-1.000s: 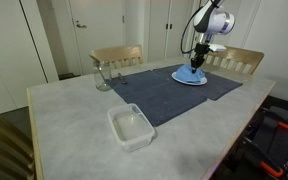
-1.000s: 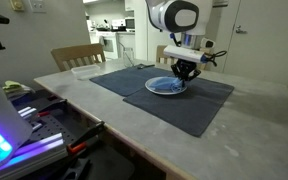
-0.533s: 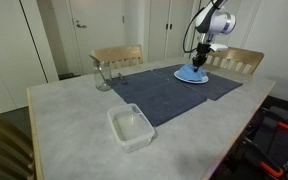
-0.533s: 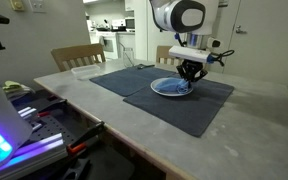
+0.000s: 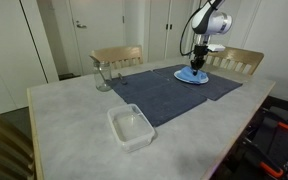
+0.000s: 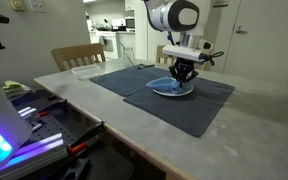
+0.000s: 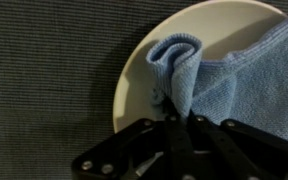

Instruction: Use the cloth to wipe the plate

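A white plate [image 7: 139, 70] lies on a dark blue placemat [image 5: 174, 92]; it shows in both exterior views [image 5: 193, 78] [image 6: 172, 91]. A light blue cloth [image 7: 214, 80] lies bunched on the plate, also seen in both exterior views [image 5: 191, 73] [image 6: 180, 83]. My gripper [image 7: 182, 118] is shut on a fold of the cloth and presses it down on the plate [image 5: 197, 66] [image 6: 183, 74].
A clear plastic container [image 5: 131, 126] sits near the table's front. A glass [image 5: 103, 77] stands at the mat's far corner. Wooden chairs [image 5: 117, 57] stand behind the table. A second mat overlaps the first [image 6: 189, 108]. A bench with equipment [image 6: 34, 120] stands beside the table.
The gripper with the cloth has shifted back and forth a little across the plate, dragging the cloth with it. The plate has slid a little.
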